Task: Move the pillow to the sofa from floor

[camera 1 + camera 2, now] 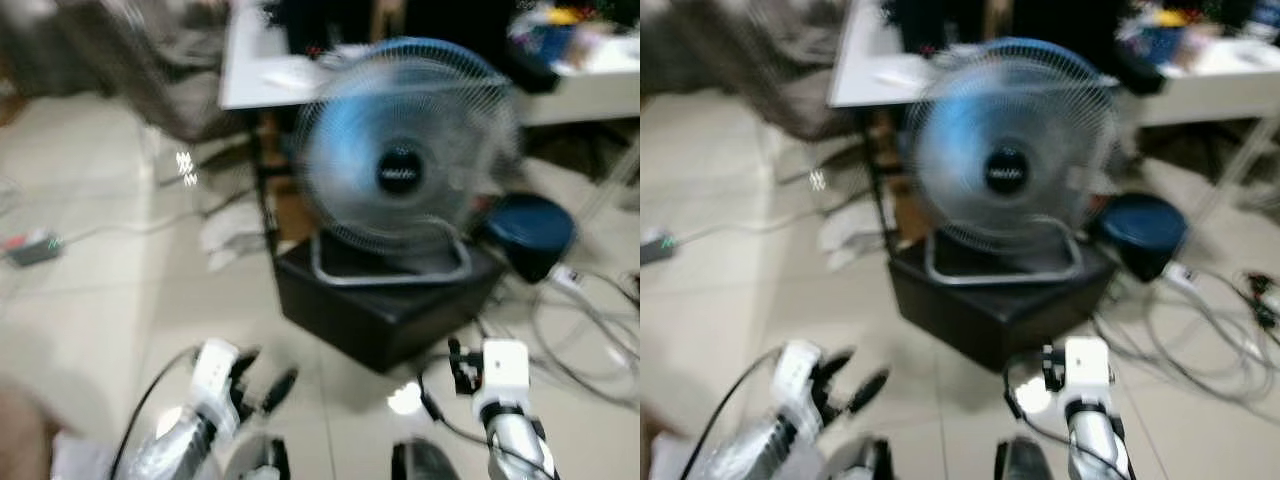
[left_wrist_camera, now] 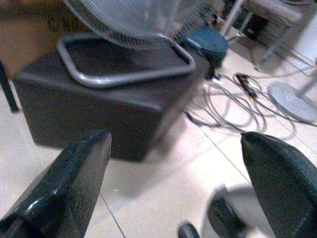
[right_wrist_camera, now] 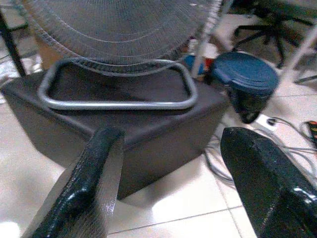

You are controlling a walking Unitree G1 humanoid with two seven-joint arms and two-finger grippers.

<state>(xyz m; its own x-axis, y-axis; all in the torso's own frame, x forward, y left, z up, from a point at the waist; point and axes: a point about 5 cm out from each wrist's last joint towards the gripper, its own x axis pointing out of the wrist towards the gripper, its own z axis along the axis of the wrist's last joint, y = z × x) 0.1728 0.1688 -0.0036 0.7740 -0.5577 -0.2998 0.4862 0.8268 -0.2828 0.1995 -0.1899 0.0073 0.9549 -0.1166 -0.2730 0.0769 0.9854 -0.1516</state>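
Observation:
My left gripper [image 1: 262,378] hangs low over the tiled floor at the bottom left, its two black fingers [image 2: 74,178] spread open with nothing between them. At the bottom right my right gripper [image 3: 171,144] is also open and empty, and its white wrist [image 1: 500,372] shows in the eye views. Both wrist views look toward a black box [image 3: 148,134] just ahead. The eye views are blurred.
A blue-rimmed floor fan [image 1: 405,150] stands on the black box [image 1: 385,295] straight ahead. A dark blue round object [image 1: 530,232] and loose cables [image 1: 590,320] lie to the right. A white table [image 1: 255,60] stands behind, and a power strip [image 1: 35,247] lies far left.

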